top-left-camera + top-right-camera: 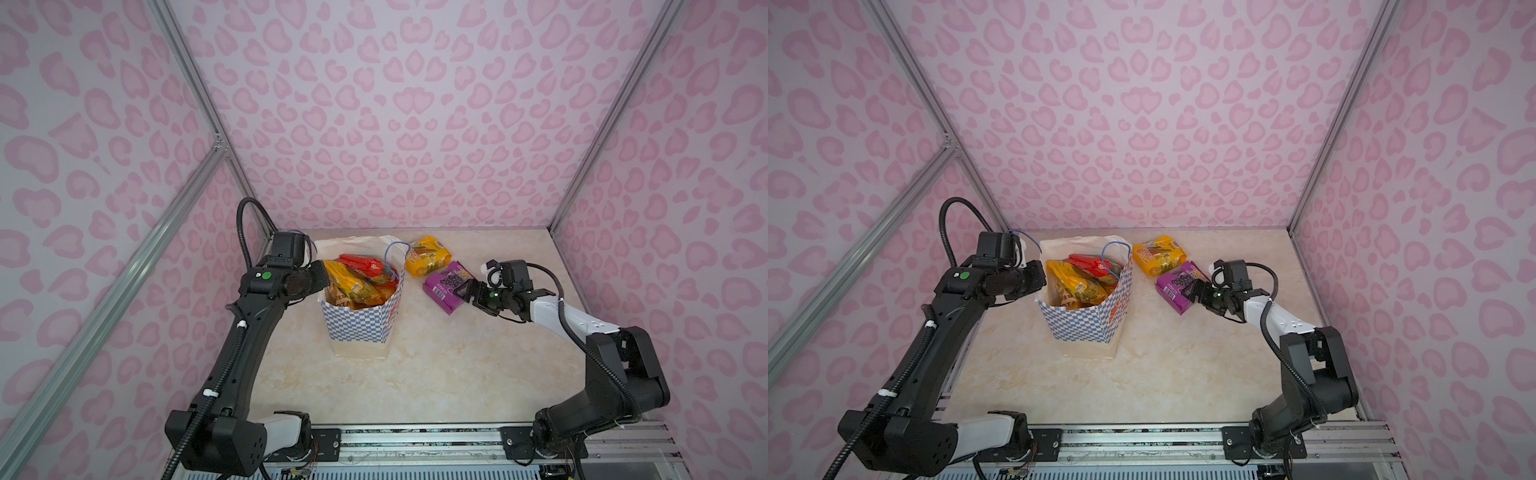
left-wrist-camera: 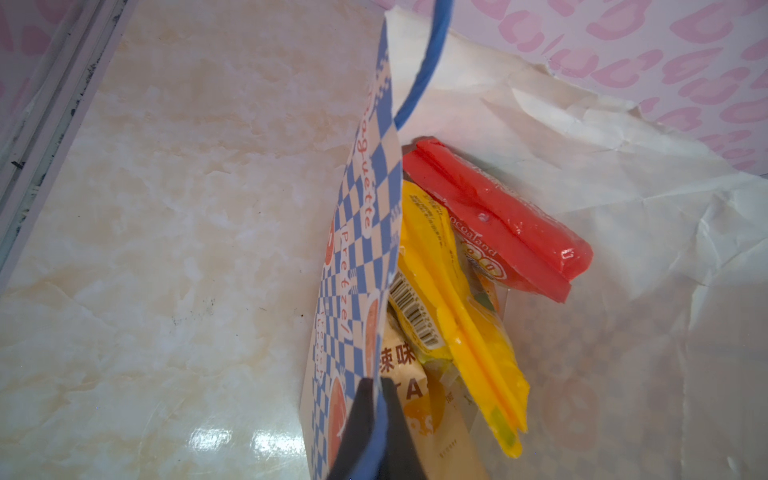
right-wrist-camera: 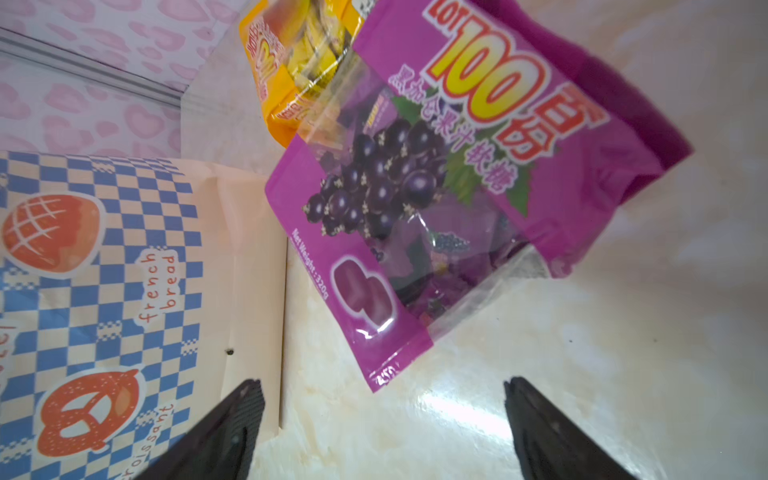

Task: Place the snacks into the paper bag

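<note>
Beside the bag — left gripper clamped on it — right gripper gapes, perhaps touching purple packet.

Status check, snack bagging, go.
Copy: left tool shut on paper bag rim. By purple packet, right tool open. Also out: orange packet; several bagged. Nothing blocking.

Walls: pale lilac, printed with pink heart-like blotches, on three sides. Corner posts: bare aluminium extrusion — one diagonal brace at left. Counter: glossy cream marble pattern, evenly lit. Front rail: slotted aluminium.
</note>
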{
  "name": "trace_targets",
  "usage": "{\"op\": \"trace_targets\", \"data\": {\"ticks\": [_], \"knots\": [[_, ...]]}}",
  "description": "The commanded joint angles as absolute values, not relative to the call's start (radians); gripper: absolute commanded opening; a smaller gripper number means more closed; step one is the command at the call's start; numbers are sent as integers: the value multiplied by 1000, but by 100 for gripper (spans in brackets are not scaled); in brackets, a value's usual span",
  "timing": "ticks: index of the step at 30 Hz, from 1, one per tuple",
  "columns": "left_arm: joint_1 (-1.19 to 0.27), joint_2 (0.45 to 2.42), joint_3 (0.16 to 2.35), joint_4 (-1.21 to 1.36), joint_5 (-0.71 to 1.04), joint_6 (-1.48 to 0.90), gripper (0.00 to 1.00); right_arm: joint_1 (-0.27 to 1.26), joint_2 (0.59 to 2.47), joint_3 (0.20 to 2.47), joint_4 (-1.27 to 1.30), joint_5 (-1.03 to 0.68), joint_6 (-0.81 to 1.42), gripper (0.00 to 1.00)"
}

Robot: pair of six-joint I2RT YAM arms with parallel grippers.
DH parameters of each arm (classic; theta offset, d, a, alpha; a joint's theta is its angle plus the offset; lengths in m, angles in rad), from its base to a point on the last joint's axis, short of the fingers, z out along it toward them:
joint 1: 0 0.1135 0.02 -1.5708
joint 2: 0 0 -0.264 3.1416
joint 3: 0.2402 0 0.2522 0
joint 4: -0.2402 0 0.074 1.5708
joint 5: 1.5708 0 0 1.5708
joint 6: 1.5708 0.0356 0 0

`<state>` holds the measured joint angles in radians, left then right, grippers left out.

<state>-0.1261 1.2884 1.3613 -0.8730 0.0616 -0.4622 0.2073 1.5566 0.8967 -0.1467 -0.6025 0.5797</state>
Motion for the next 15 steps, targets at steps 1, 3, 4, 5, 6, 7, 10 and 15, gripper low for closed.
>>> {"op": "trace_targets", "data": {"ticks": [1, 3, 4, 5, 6, 7, 10, 15], "knots": [[-126, 1294, 1362, -833, 74, -462, 4, 254, 1576, 878, -112, -649, 583, 93], [-126, 1294, 1363, -836, 74, -462, 4, 273, 1581, 851, -38, -673, 637, 92], [-126, 1292, 1363, -837, 71, -461, 4, 280, 1576, 833, 1, -675, 658, 92], [-126, 1292, 1362, -836, 69, -460, 4, 283, 1574, 822, 22, -666, 664, 92], [-126, 1291, 1362, -837, 70, -461, 4, 283, 1571, 824, 11, -640, 658, 92], [-125, 1291, 1364, -837, 72, -460, 4, 274, 1570, 831, -19, -599, 644, 92], [-126, 1289, 1364, -838, 70, -460, 4, 215, 1554, 829, -27, -557, 660, 93], [-126, 1287, 1362, -836, 72, -463, 4, 101, 1562, 822, 61, -577, 702, 92]]}}
